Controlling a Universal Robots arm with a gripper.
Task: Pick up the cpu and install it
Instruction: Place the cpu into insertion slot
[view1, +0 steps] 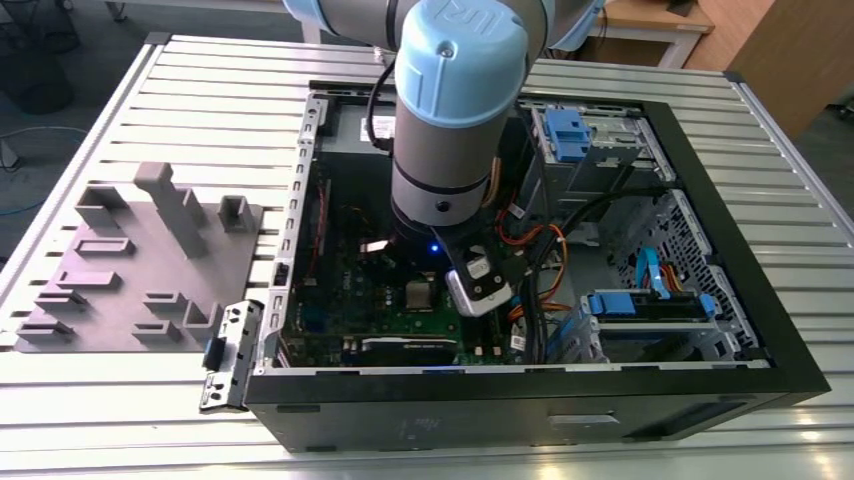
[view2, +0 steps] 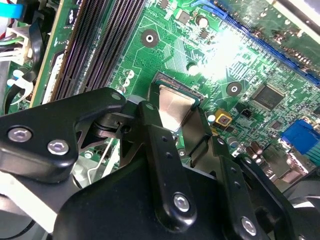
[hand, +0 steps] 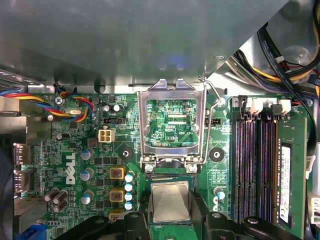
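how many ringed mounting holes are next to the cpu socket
2 mounting holes in the first wrist view: one and one flanking the open socket frame. More may hide under the tool holding the cpu.

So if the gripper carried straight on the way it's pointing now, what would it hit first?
Most likely the socket on the motherboard. The gripper points down at it with the cpu between its fingers, so the cpu would touch first; the remaining gap is unclear.

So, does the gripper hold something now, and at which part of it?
The gripper holds the cpu, with its fingers pressed on two opposite side edges. The shiny top is free, just over the socket.
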